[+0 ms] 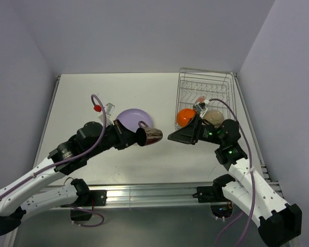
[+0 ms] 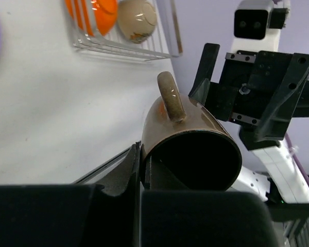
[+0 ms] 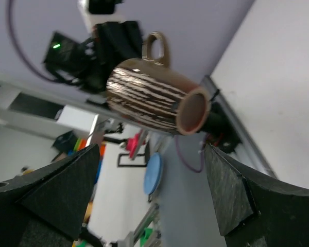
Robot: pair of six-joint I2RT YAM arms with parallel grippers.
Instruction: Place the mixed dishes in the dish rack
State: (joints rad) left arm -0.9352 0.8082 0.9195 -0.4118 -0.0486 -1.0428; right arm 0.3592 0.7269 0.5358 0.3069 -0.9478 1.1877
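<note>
Mug (image 1: 150, 136) sits clamped sideways in the left jaws, facing the wide-spread right jaws.

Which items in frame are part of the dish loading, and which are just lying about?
Job: brown streaked mug, gripped by left gripper; lilac plate on the table; orange bowl and cream bowl in the dish rack.
Lying about: nothing loose on the table; only blurred things in the background, beyond the metal rail at its near edge.
</note>
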